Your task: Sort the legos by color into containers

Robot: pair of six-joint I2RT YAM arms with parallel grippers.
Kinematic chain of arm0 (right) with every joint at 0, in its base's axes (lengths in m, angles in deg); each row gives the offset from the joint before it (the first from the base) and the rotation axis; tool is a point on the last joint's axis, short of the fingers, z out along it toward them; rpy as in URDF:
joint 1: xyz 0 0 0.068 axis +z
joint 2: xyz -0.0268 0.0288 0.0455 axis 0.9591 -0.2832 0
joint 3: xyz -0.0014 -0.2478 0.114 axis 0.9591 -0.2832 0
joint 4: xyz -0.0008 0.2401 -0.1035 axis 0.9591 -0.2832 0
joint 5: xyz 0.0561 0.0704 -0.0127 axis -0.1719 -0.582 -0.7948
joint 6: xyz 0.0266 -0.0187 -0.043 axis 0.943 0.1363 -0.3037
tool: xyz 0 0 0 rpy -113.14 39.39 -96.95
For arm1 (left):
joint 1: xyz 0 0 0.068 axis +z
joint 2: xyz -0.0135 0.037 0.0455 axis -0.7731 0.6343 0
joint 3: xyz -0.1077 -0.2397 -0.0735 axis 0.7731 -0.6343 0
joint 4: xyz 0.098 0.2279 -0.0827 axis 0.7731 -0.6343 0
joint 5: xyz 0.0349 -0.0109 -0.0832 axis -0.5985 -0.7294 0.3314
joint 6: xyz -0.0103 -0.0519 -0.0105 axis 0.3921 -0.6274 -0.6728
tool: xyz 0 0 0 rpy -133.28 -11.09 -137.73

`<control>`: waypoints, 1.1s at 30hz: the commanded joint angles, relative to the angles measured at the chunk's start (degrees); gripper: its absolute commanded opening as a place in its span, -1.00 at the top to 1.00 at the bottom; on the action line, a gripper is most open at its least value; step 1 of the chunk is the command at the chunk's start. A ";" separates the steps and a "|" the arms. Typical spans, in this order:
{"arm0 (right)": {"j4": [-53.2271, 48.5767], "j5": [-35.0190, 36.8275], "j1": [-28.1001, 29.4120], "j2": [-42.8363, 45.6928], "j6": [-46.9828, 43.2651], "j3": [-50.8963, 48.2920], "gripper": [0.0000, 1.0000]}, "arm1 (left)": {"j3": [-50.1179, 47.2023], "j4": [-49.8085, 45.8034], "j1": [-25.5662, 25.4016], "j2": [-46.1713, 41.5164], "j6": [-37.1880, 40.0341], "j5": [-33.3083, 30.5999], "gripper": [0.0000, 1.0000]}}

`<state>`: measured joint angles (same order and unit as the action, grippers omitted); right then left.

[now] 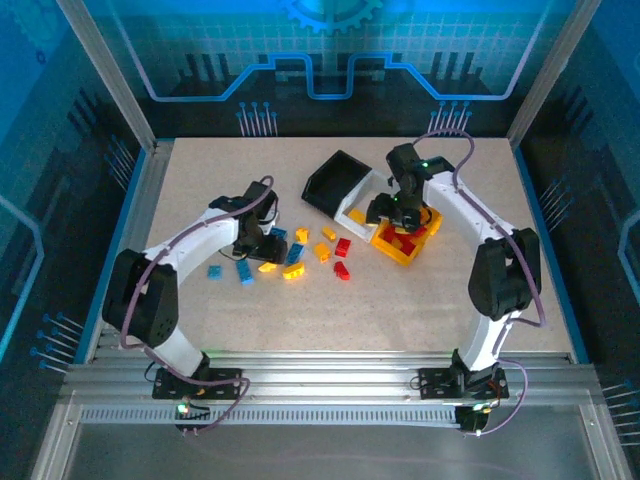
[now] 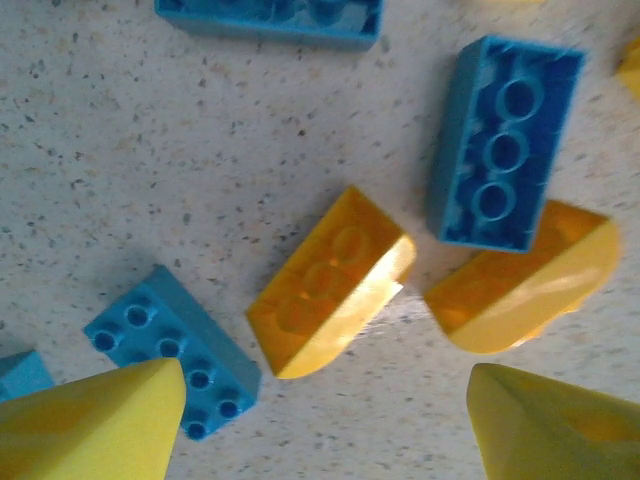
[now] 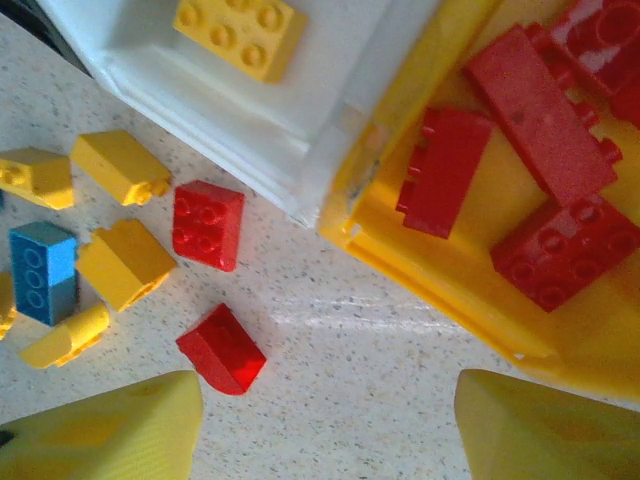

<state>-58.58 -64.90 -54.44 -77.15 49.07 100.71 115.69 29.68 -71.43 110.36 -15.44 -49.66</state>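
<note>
Red legos point(image 3: 545, 130) in yellow-orange bin point(image 3: 440, 272), yellow brick point(image 3: 240, 35) in white bin point(image 3: 330, 100); left gripper point(image 2: 325, 425), right gripper point(image 3: 330, 430) jaws apart, empty

Dim blue surround, evenly bright table point(image 1: 200, 180); wrist views soft, slightly blurred, faint glare

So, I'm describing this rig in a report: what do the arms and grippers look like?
Both the left arm and right arm have white shells, black joints and black bases, with a purple-grey cable looping along each. The left gripper and right gripper have black bodies and pointed yellow fingers.
</note>
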 commanded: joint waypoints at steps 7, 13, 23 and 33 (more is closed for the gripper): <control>-1.86 1.48 2.67 3.36 2.10 -0.88 -0.37 | -2.47 2.70 -0.45 3.54 6.97 -3.02 -0.51; -1.72 2.20 3.90 5.57 3.11 -4.22 -0.37 | -1.51 4.36 -0.32 7.87 7.82 -3.84 -0.43; -2.51 3.87 5.14 9.68 4.36 -8.10 -0.37 | -1.07 7.10 -0.20 12.98 7.59 -3.60 -0.19; -2.49 5.33 6.17 12.04 6.37 -10.24 -0.37 | -0.88 6.84 1.53 12.27 4.55 2.27 0.44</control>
<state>-59.70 -60.96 -49.36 -66.75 53.80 91.45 115.01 35.80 -70.86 121.81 -9.01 -50.23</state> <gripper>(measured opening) 0.685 0.310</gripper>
